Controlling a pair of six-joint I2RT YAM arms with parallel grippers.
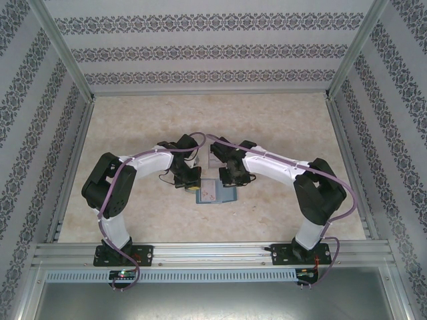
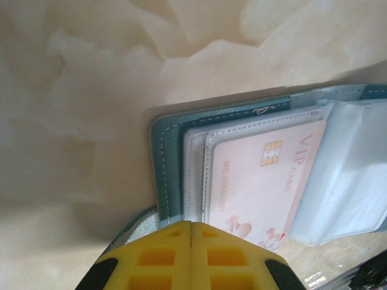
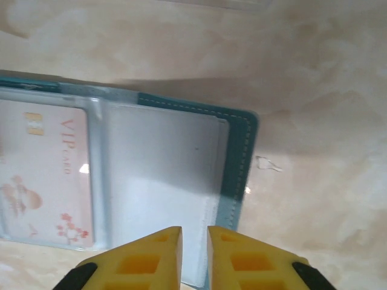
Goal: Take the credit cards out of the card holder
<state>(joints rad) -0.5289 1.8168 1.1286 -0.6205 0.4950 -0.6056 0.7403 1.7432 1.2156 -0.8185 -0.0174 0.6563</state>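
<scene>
From above, the card holder (image 1: 215, 193) lies open and flat on the marbled table (image 1: 287, 127), its two panels side by side. The left gripper (image 1: 189, 179) sits at its left edge and the right gripper (image 1: 233, 177) at its right edge, both arms bent inward over it. From this height I cannot tell how the jaws stand. At the left wrist, the left gripper (image 2: 191, 241) has its yellow fingers (image 2: 157, 257) pressed flat together with no gap, directly at the near edge of the card holder (image 2: 164, 175). The teal stitched border runs up to them, but I cannot tell whether anything is pinched. Inside that panel a pale pink credit card (image 2: 260, 181) with a gold chip, marked VIP, sits in a clear sleeve (image 2: 344, 169). At the right wrist, the right gripper (image 3: 194, 241) shows a narrow slit between its fingers (image 3: 142, 260), over the near edge of the card holder (image 3: 239, 163). A clear sleeve (image 3: 163, 175) reaches toward that slit, and a grip cannot be confirmed. The same credit card (image 3: 45, 175) lies in the left panel.
</scene>
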